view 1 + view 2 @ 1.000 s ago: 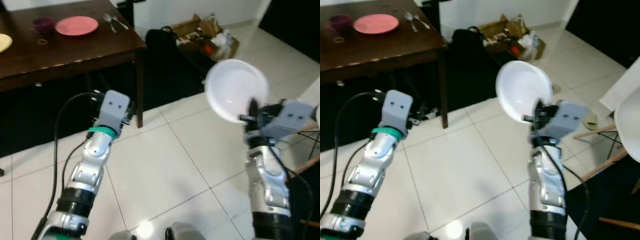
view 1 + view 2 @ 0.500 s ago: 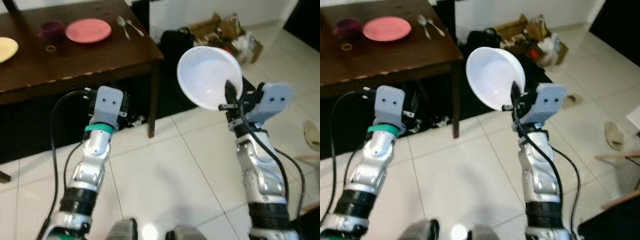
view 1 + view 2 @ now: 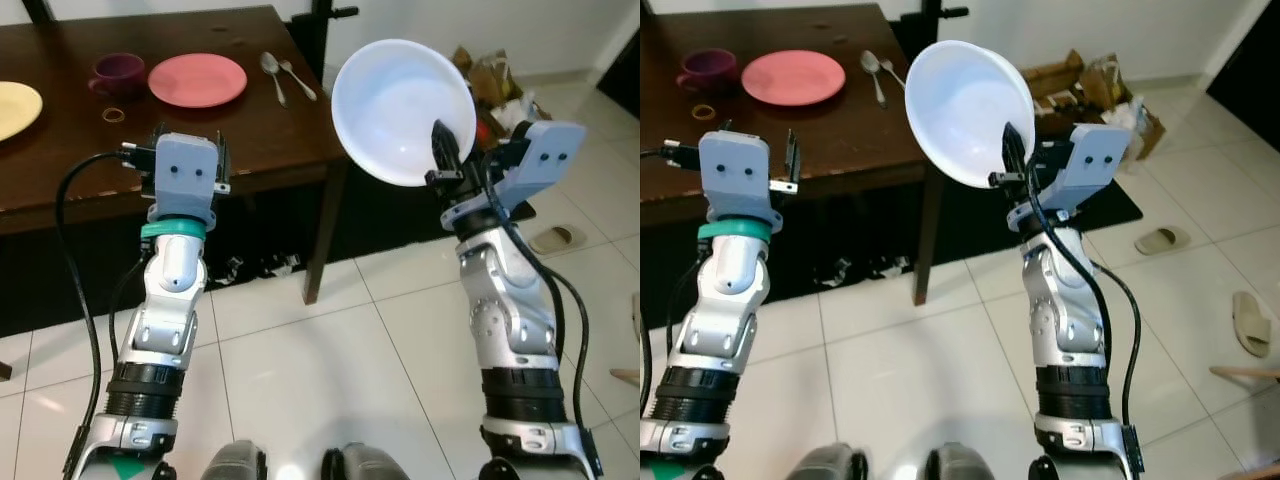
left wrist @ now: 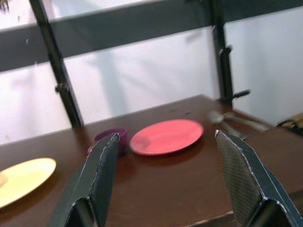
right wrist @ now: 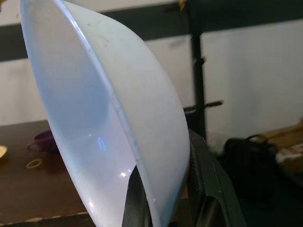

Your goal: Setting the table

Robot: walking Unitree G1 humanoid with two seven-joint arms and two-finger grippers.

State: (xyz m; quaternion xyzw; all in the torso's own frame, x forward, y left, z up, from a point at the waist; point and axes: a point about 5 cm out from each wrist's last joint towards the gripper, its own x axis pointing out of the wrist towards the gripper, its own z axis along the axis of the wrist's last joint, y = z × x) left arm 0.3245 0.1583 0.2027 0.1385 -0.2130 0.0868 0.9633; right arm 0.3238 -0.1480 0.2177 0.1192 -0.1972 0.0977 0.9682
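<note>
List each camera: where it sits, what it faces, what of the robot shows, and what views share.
Left and right eye views: head, looking down at both arms; right end effector grips a white bowl.
Left wrist view: between open left end effector fingers, facing the pink plate.
Right wrist view: along the bowl's rim.
Shared: dark table, purple cup.

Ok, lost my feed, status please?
Right gripper shut on white plastic bowl, held tilted beside dark wooden table. Left gripper open, empty. Nothing blocking.

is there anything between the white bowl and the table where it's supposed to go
Nothing visible blocks it. The right hand holds the white bowl beside the table corner; the near edge is bare, with spoons and pink plate farther back.
</note>
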